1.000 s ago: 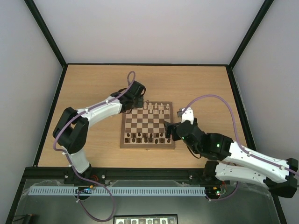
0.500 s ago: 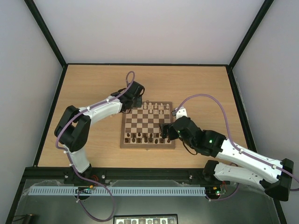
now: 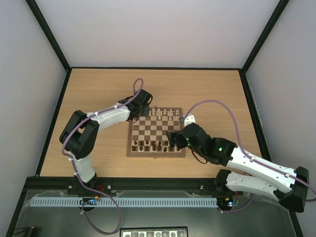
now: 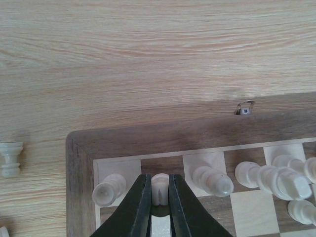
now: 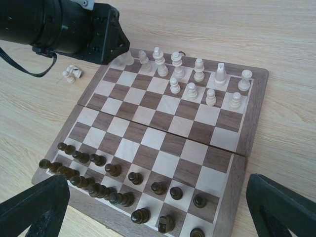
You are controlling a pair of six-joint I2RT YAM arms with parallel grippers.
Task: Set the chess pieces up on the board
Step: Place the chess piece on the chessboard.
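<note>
Left gripper [image 4: 159,177]: black jaws clamped on one tiny cream wooden chess piece [image 4: 159,190], back rank, near the 11 o'clock corner of the checked brown wooden board [image 4: 163,136].
Right gripper [image 3: 174,139]: jaws spread wide, empty, at the board's 4 o'clock.
Cream pieces [image 5: 191,90] aboard: eleven visible.

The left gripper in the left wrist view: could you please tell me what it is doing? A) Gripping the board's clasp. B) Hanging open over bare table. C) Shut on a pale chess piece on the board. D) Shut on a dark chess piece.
C: the left gripper pinches a pale chess piece between its fingers, near a corner of the board.
</note>
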